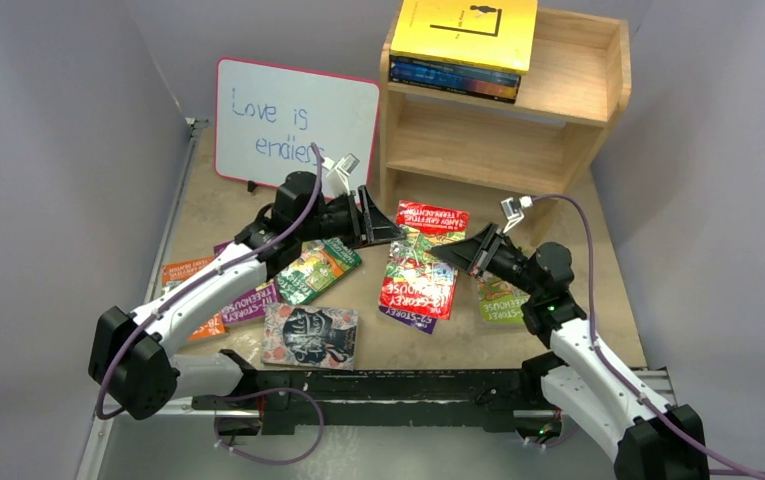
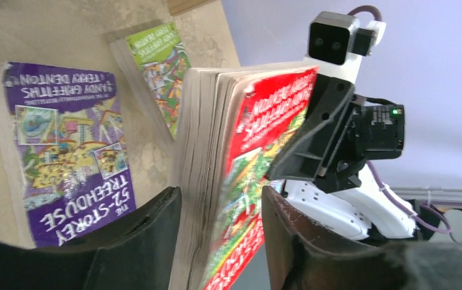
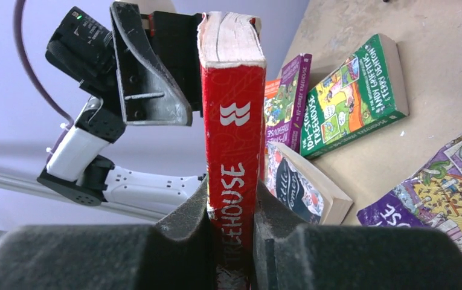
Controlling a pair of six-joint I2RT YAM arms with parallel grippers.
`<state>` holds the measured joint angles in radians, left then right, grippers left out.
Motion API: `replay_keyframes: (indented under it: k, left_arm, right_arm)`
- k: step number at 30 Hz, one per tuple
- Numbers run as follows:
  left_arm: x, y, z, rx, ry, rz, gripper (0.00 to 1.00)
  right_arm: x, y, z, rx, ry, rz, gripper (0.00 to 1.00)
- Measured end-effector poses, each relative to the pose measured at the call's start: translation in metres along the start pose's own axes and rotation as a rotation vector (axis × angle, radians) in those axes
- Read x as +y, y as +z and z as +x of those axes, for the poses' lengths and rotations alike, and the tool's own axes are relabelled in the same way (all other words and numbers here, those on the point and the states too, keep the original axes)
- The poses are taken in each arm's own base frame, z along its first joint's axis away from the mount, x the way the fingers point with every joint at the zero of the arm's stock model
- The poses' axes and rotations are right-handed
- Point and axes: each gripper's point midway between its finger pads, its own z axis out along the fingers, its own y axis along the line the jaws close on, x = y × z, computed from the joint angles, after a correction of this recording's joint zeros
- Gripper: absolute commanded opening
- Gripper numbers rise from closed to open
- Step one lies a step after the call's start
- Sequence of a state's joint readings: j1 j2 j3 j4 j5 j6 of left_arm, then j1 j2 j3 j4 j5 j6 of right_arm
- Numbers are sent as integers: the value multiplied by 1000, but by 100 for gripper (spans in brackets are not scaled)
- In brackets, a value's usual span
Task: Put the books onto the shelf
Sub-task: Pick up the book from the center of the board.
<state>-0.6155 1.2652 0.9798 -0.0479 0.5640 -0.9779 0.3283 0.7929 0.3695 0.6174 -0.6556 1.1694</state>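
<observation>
Red book (image 1: 420,262): thick paperback, bright cartoon cover, white "TREEHOUSE" on spine, lifted off the table (image 1: 598,300) between both arms, before the shelf (image 1: 548,100). Right gripper (image 3: 231,208) clamped on its spine end. Left gripper (image 2: 219,208) straddles the opposite edge, jaws apart, gap visible on the cover side.

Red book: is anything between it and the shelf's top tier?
The left gripper flanks the red book, gripped by the right gripper. A stack topped by a yellow book fills the left of the shelf's top tier; its right half is bare.
</observation>
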Motion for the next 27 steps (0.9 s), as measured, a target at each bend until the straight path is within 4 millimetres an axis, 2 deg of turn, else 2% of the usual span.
replay_keyframes:
  k: [2,4,8,14,18,24,27]
  left_arm:
    - [1,-3,-4,-18,2,-15,71]
    - [1,-8,-7,-44,1,-26,76]
    - [1,-23,-7,-116,1,-18,78]
    - [11,-37,5,-231,-87,19,79]
    - [13,-34,17,-260,-132,22,80]
    - [-1,-17,46,-268,-201,92,80]
    - [2,-15,43,-325,-255,114,81]
  right_arm:
    - [4,-1,-1,-5,-5,-9,0]
    - [9,-3,-3,-18,-12,-21,0]
    - [22,-3,-13,-58,-16,-41,0]
    - [31,2,-41,-188,35,-31,0]
    - [30,6,-60,-273,107,-11,0]
    - [8,13,-75,-367,228,62,0]
    - [8,15,-80,-399,251,74,0]
